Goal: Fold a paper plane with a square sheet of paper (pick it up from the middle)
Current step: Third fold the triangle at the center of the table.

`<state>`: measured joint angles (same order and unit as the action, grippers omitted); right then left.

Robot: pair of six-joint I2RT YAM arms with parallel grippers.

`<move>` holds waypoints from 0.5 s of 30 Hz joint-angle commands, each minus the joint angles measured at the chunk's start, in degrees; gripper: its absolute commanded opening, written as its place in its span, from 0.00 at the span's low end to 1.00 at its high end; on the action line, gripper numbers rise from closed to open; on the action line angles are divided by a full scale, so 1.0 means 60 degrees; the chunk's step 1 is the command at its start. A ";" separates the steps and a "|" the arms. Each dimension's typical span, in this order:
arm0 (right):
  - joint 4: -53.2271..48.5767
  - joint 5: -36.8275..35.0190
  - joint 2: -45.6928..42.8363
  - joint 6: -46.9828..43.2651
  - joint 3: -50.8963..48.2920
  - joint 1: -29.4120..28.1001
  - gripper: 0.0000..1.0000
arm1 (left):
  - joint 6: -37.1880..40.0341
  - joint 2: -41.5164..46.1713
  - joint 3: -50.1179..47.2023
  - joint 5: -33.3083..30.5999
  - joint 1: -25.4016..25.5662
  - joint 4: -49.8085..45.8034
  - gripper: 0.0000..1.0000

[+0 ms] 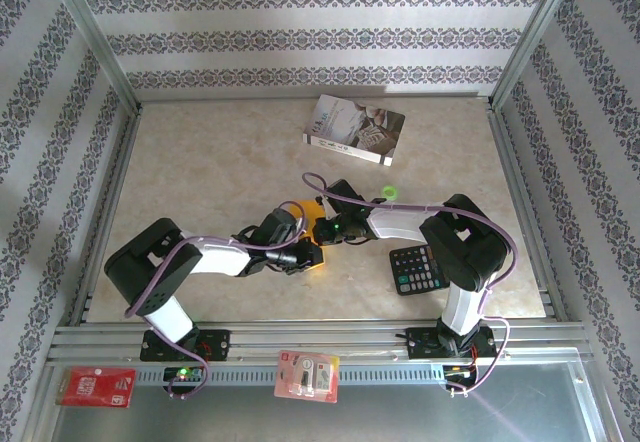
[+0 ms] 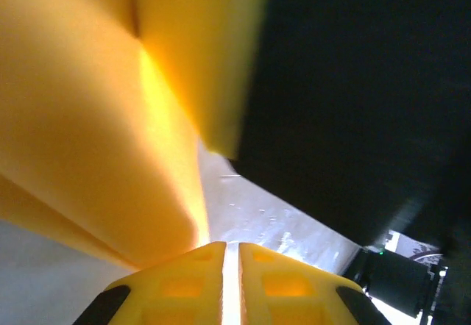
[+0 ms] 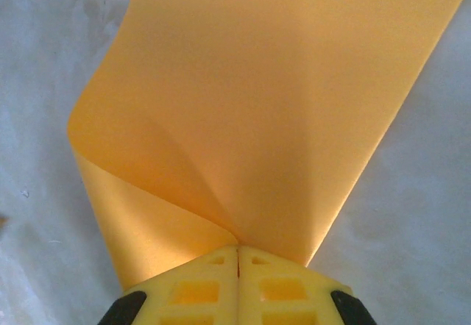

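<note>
orange paper (image 3: 250, 104), pinched in right fingers (image 3: 195, 290)

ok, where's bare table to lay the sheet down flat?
Bare: far-left table, between the left wall and the book; also right of the book. Crowded: centre, where right hand pinches the sheet with left hand beside it, calculator just right.

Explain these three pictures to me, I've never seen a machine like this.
Two robot arms stand bolted at the near edge of a table. The overhead picture looks down from above and behind them; the other two come from small cameras on each wrist. On the table lie a grey-white book and a black calculator. Between the arms is an orange sheet of paper. The left end effector and the right end effector, each a yellow two-fingered clamp, are both close to it, but only the right one is pinched shut on it.
</note>
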<state>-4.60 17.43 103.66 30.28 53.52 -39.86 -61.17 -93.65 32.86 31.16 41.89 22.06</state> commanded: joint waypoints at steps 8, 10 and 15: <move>-0.0653 -0.0488 0.0405 -0.0065 -0.0272 0.0144 0.00 | 0.0423 0.0252 0.0049 -0.0344 -0.0375 -0.0659 0.10; -0.0669 -0.0511 0.0405 -0.0060 -0.0270 0.0140 0.00 | 0.0439 0.0080 0.0039 -0.0344 -0.0421 -0.0564 0.09; -0.0633 -0.0470 0.0433 -0.0067 -0.0291 0.0148 0.00 | 0.0573 -0.0467 0.0049 -0.0352 -0.0467 -0.0427 0.09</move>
<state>-4.58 17.41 103.66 30.26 53.52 -39.83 -59.72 -94.72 32.82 29.67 39.70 20.32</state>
